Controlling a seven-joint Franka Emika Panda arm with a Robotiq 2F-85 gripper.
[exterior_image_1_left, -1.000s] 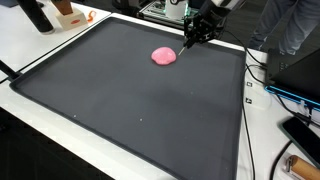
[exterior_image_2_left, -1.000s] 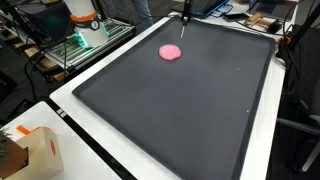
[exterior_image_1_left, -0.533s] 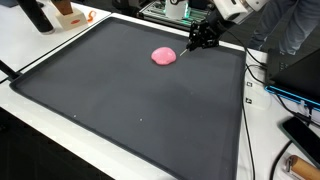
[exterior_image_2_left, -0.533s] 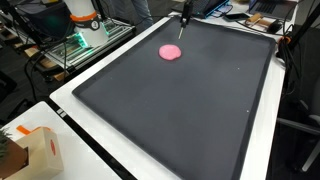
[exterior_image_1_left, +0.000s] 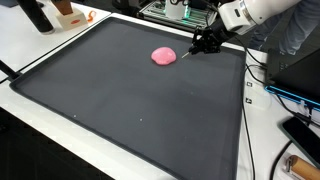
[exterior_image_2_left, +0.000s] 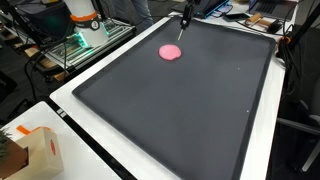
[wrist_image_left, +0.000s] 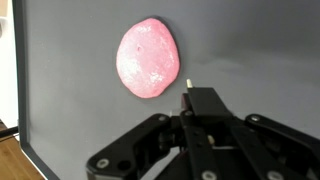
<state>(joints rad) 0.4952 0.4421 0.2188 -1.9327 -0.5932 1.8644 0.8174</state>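
Note:
A flat pink blob (exterior_image_1_left: 164, 56) (exterior_image_2_left: 171, 52) (wrist_image_left: 148, 60) lies on the dark mat (exterior_image_1_left: 130, 100) (exterior_image_2_left: 180, 110), near its far edge. My gripper (exterior_image_1_left: 198, 46) (exterior_image_2_left: 182, 20) (wrist_image_left: 196, 96) hovers just beside the blob. The fingers are shut together on a thin pale stick (wrist_image_left: 187, 81). The stick's tip pokes out past the fingertips and points down at the mat right next to the blob's edge. In an exterior view the stick (exterior_image_1_left: 186, 55) slants from the gripper toward the blob. The tip does not touch the blob.
The mat has a raised rim on a white table (exterior_image_1_left: 30, 60). A cardboard box (exterior_image_2_left: 35, 150) stands at one corner, a dark bottle (exterior_image_1_left: 35, 15) next to it. Cables (exterior_image_1_left: 258, 75) and a dark device (exterior_image_1_left: 302, 135) lie along one side. Equipment crowds the far edge.
The arm has swung and tilted sideways, so the gripper now sits slightly farther from the blob with the stick slanting toward it. The blob has not moved.

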